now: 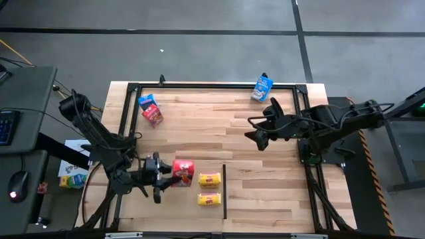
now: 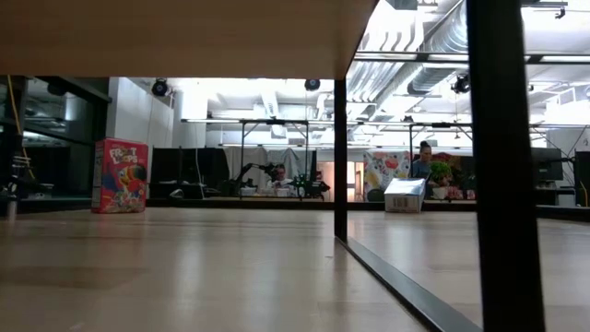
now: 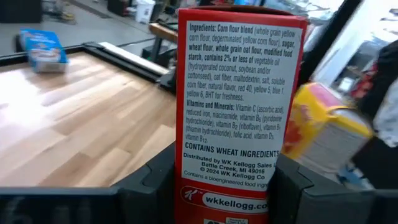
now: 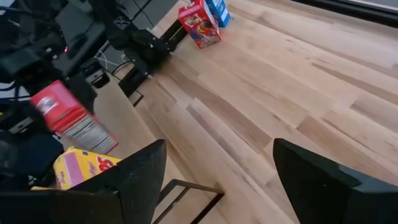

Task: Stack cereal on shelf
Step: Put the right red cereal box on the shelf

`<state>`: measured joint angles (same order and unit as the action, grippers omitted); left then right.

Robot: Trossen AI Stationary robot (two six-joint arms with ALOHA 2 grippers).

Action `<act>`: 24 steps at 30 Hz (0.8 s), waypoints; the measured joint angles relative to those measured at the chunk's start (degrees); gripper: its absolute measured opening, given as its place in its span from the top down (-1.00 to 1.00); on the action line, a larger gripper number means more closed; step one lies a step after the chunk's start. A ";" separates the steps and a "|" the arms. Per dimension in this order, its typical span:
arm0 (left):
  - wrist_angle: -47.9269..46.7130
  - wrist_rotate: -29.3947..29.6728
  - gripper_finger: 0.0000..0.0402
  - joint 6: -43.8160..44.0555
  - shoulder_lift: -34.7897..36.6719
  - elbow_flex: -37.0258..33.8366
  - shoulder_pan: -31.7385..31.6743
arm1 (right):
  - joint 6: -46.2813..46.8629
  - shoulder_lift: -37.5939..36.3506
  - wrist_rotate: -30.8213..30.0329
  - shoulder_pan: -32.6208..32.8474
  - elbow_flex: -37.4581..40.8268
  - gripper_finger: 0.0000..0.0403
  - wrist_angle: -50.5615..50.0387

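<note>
Pinching a red carton point(image 1: 183, 171) between its fingers point(image 3: 152, 186), the left gripper point(image 1: 161, 176) is holding it near the table's point(image 1: 265, 192) front left, just beside two yellow cartons point(image 1: 209, 178) lying next to a thin black bar point(image 1: 224, 191). Hanging over the right half of the table, the right gripper point(image 1: 255, 130) is keeping its fingers point(image 4: 140, 174) spread with nothing between them. Standing at the back left are a second red carton point(image 1: 153, 115) touching a blue carton point(image 1: 146, 101), with another blue carton point(image 1: 261, 87) resting on the back frame point(image 1: 212, 84).

Open tabletop point(image 1: 265, 189) lies before my right gripper point(image 1: 255, 135), while two yellow cartons point(image 1: 209, 188) and a black bar point(image 1: 224, 192) crowd my left gripper point(image 1: 161, 178).
</note>
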<state>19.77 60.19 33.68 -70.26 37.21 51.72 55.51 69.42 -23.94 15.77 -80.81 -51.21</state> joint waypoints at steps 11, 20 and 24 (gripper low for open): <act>7.50 0.03 0.22 -4.99 -8.11 0.03 1.16 | 0.15 0.24 -2.56 -0.42 0.01 -0.42 0.05; 8.79 -0.44 0.17 -5.93 -10.75 0.22 0.60 | 0.61 0.23 -3.34 -0.42 0.01 -0.42 0.04; 8.37 -4.65 0.08 -8.75 -10.37 0.11 -0.42 | 1.07 0.23 -3.73 -0.42 0.01 -0.42 0.03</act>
<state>28.14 55.54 24.92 -80.63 37.32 51.30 56.58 69.65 -27.67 15.35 -80.79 -51.18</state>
